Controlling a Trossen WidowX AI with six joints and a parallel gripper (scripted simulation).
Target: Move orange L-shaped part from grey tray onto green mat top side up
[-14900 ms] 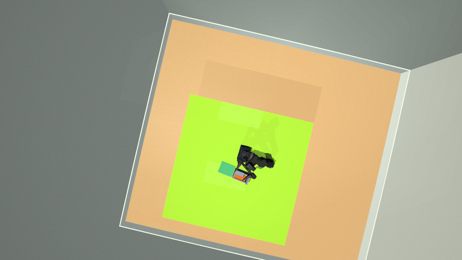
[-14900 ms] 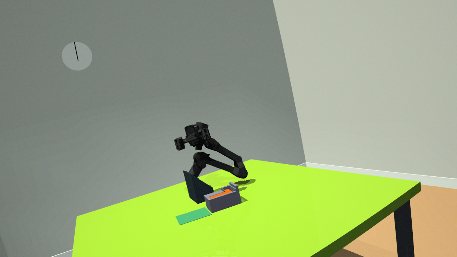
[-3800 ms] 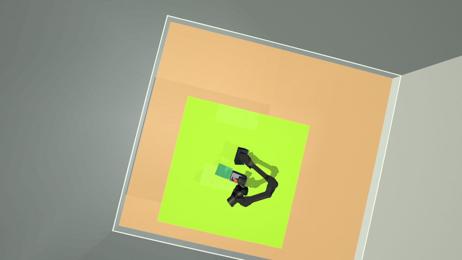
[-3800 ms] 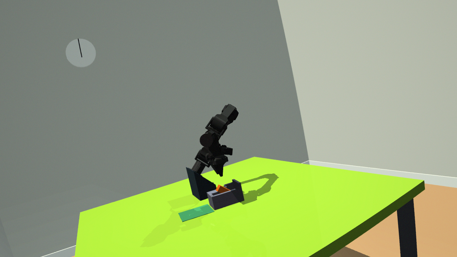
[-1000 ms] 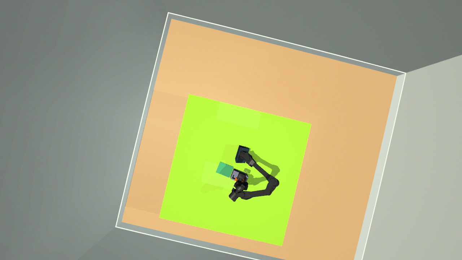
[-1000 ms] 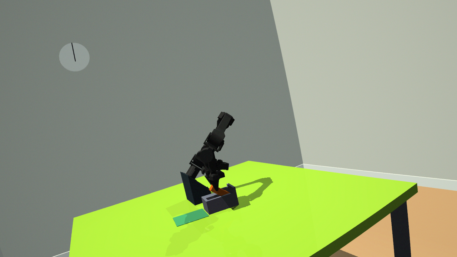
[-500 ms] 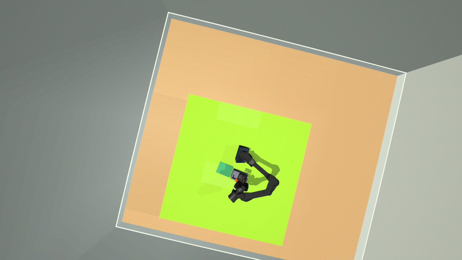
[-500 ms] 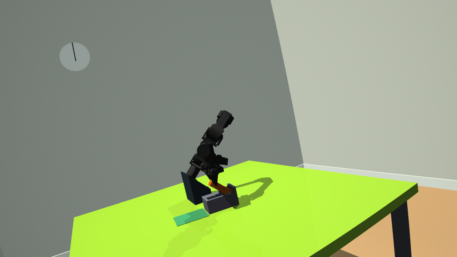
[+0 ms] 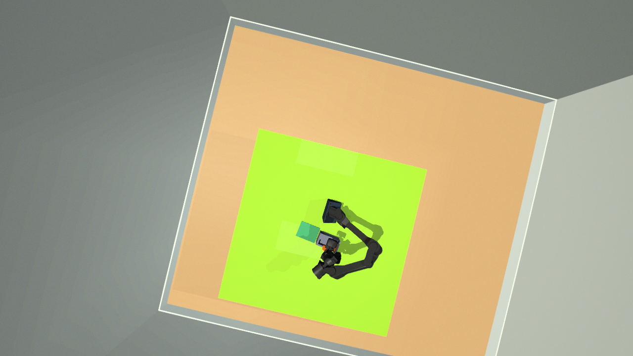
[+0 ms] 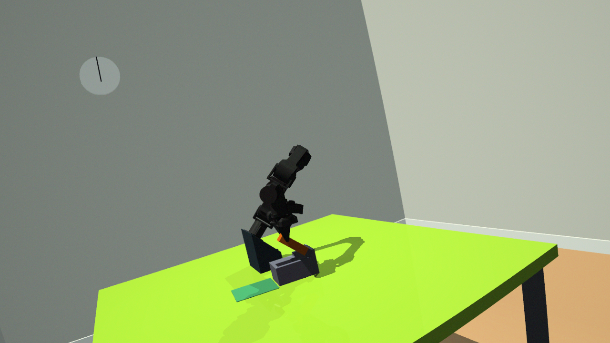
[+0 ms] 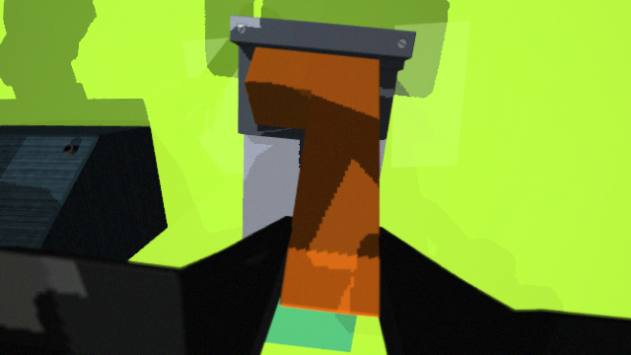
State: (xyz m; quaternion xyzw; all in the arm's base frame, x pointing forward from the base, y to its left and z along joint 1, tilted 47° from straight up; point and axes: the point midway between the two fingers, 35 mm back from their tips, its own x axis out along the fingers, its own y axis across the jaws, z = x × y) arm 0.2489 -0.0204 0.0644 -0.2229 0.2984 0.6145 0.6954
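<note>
My gripper [image 10: 286,239] [image 11: 335,237] is shut on the straight end of the orange L-shaped part [image 9: 324,248] [image 10: 294,246] [image 11: 340,148]. The part is tilted, its held end high and its L-shaped end low beside the tall end wall of the grey tray [image 9: 321,239] [image 10: 298,273] [image 11: 320,36]. The L-shaped end shows above the pocket in the wrist view; whether it touches the tray I cannot tell. The green mat [image 9: 305,232] [image 10: 251,290] [image 11: 311,327] lies flat beside the tray's low end. The arm hides much of the tray from above.
The dark arm base [image 9: 328,214] [image 10: 257,256] [image 11: 133,197] stands near the tray and the mat. The arm bends out to the right in the top view. All stand on a bright lime table [image 9: 283,177] [image 10: 383,273].
</note>
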